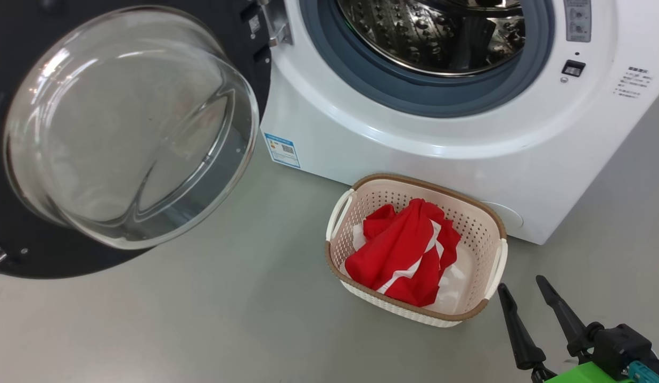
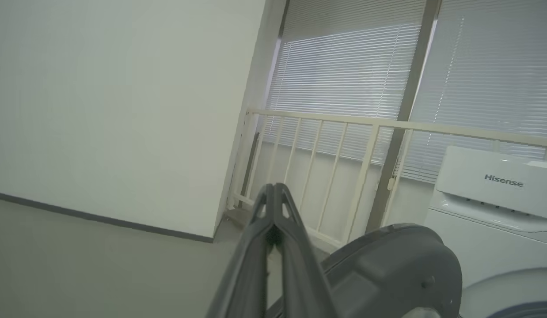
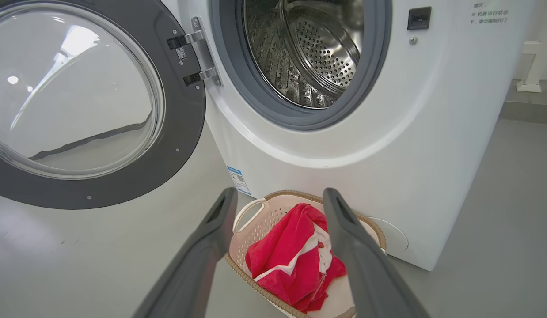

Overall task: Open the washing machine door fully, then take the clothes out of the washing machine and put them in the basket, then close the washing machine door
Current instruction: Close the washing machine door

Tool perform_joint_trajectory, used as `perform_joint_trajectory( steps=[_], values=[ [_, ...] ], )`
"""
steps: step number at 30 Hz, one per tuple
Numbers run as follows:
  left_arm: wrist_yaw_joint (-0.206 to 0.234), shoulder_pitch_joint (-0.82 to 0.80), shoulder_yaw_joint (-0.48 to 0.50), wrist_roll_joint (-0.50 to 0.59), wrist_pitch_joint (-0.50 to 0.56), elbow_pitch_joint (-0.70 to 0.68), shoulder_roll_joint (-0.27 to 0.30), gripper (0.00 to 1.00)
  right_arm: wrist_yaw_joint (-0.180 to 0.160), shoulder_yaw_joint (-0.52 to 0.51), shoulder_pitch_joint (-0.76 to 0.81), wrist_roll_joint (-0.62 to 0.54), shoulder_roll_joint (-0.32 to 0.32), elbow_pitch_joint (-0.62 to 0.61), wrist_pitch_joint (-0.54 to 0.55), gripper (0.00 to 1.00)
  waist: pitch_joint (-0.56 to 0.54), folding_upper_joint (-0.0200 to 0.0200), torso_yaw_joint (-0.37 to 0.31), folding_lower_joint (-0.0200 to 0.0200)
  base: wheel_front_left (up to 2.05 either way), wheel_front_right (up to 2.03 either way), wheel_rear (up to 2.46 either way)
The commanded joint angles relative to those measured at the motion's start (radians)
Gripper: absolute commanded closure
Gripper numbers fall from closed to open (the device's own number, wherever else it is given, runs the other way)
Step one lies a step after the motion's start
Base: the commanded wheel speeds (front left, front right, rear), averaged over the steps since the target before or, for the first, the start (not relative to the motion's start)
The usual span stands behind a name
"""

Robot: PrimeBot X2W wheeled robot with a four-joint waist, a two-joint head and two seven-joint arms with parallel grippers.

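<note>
The washing machine door (image 1: pixel 132 127) is swung wide open to the left, its glass bowl facing me. The washing machine (image 1: pixel 414 133) shows a bare steel drum (image 3: pixel 309 53) with no fabric visible in it. On the floor in front of it stands the basket (image 1: pixel 494 218), and the red and white clothes (image 1: pixel 404 250) lie bunched inside. My right gripper (image 1: pixel 521 284) is open with nothing held, just right of the basket; in the right wrist view its fingers (image 3: pixel 211 238) frame the clothes (image 3: pixel 286 260). My left gripper (image 2: pixel 273 187) is shut on nothing, above the door's outer face (image 2: pixel 388 265).
Grey floor (image 1: pixel 202 319) spreads left of and in front of the basket, under the open door. A cream railing (image 2: pixel 344 128), window blinds and a pale wall (image 2: pixel 123 110) stand behind the machine's left side.
</note>
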Motion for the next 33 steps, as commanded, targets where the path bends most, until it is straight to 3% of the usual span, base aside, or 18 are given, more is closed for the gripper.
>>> perform_joint_trajectory(
  steps=[1, 7, 17, 26, 33],
  values=[
    [-0.005, -0.053, 0.028, -0.054, 0.051, 0.034, 0.095, 1.00, 0.006, 0.022, -0.037, -0.002, -0.006, -0.026, -0.006, 0.00, 0.008, -0.0001, -0.011, 0.0000, 0.00, 0.00, 0.00],
    [-0.006, -0.150, -0.019, -0.226, 0.254, 0.264, 0.208, 1.00, 0.006, 0.014, -0.041, -0.004, -0.009, -0.034, -0.006, 0.00, 0.023, -0.0001, -0.016, 0.0000, 0.00, 0.00, 0.00],
    [-0.006, -0.230, -0.089, -0.360, 0.501, 0.475, 0.271, 1.00, 0.006, 0.018, -0.054, -0.008, -0.025, -0.042, -0.006, 0.00, 0.060, -0.0001, -0.030, 0.0000, 0.00, 0.00, 0.00],
    [-0.006, -0.201, -0.157, -0.454, 0.637, 0.460, 0.291, 1.00, 0.006, 0.011, -0.056, -0.010, -0.031, -0.047, -0.006, 0.00, 0.083, -0.0001, -0.048, 0.0000, 0.00, 0.00, 0.00],
    [-0.006, -0.122, -0.226, -0.545, 0.747, 0.344, 0.290, 1.00, 0.006, 0.003, -0.051, -0.012, -0.019, -0.043, -0.006, 0.00, 0.065, -0.0001, -0.035, 0.0000, 0.00, 0.00, 0.00]
  ],
)
